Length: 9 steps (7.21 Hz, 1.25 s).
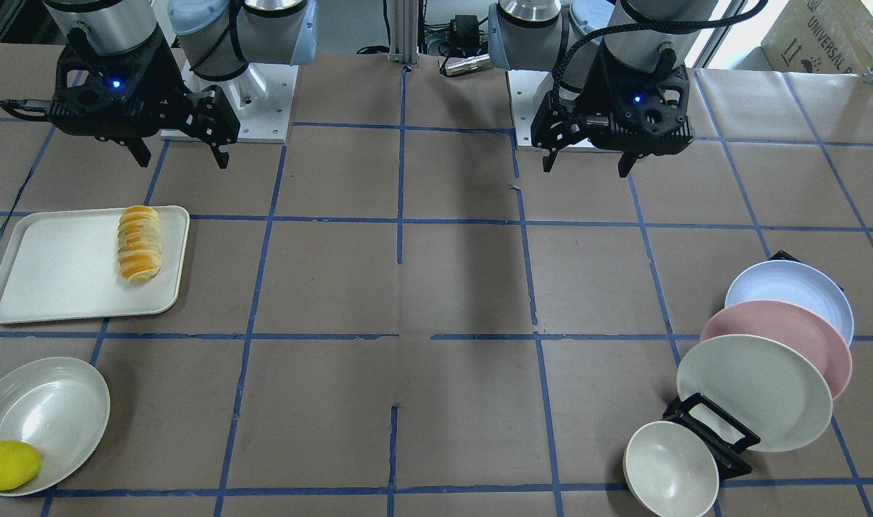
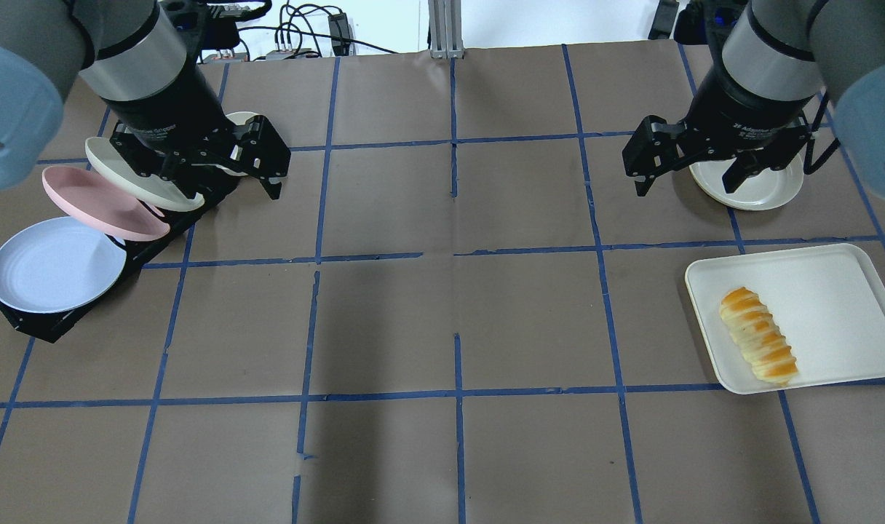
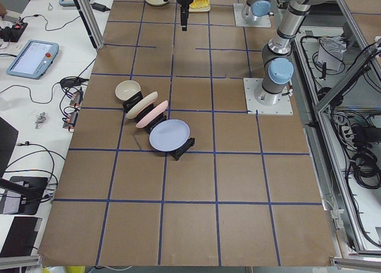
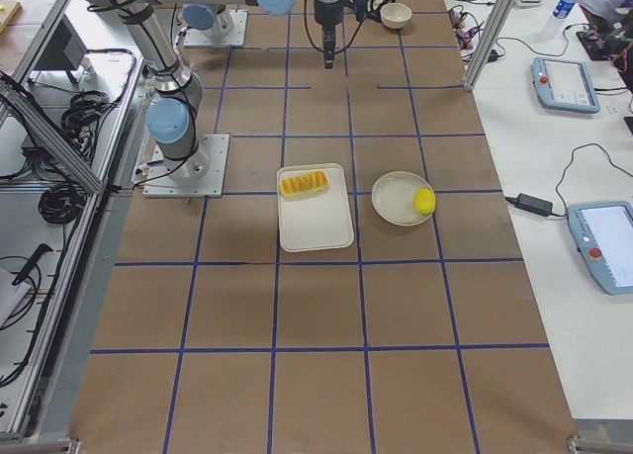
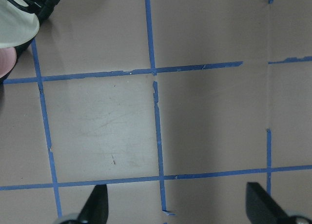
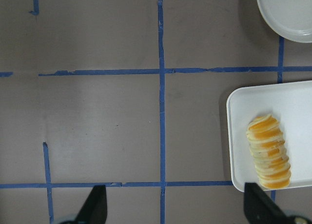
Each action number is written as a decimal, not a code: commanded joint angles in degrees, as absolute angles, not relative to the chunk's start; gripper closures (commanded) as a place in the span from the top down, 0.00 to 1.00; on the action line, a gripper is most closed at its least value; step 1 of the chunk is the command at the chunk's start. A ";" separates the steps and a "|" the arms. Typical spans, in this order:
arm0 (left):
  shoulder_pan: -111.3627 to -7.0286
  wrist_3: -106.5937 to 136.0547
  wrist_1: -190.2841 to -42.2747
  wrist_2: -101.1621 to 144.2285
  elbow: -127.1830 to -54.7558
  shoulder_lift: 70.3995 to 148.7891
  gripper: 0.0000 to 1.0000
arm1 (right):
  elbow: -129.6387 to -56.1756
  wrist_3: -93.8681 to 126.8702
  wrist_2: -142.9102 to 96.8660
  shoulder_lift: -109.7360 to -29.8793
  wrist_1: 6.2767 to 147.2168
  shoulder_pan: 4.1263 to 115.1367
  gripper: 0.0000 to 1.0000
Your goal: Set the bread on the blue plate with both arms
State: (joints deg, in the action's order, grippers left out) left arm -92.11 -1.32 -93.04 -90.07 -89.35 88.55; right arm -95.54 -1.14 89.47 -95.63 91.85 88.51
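The bread [image 1: 139, 243], an orange-and-cream sliced loaf, lies on a cream tray [image 1: 56, 276]. It also shows in the overhead view [image 2: 758, 344] and the right wrist view [image 6: 268, 152]. The blue plate [image 1: 788, 291] leans in a black rack [image 1: 716, 431] on my left side of the table, and shows in the overhead view [image 2: 53, 266]. My right gripper [image 1: 183, 162] hangs open and empty above the table, behind the tray. My left gripper [image 1: 586, 170] hangs open and empty, well behind the rack. Both wrist views show spread fingers over bare table.
A pink plate [image 1: 781, 345] and a cream plate [image 1: 752, 391] lean in the same rack beside the blue one, with a cream bowl [image 1: 670, 467] at its end. A yellow lemon [image 1: 6, 465] lies in a white dish [image 1: 56, 409] near the tray.
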 commanded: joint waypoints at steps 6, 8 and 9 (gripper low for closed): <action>-87.31 -6.11 -96.06 -90.87 -88.77 88.24 1.00 | -95.62 -1.22 90.35 -95.36 88.43 86.94 0.99; -80.02 -15.50 -96.15 -90.79 -88.68 88.24 1.00 | -101.64 -23.33 92.19 -95.62 95.75 80.11 0.95; -74.76 -21.56 -96.15 -90.62 -88.07 88.76 1.00 | -107.43 -29.99 94.11 -97.02 103.37 77.11 0.94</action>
State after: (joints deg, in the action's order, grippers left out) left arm -80.32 -14.96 -96.11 -90.74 -88.56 88.37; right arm -101.40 -19.72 92.24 -95.83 95.75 80.98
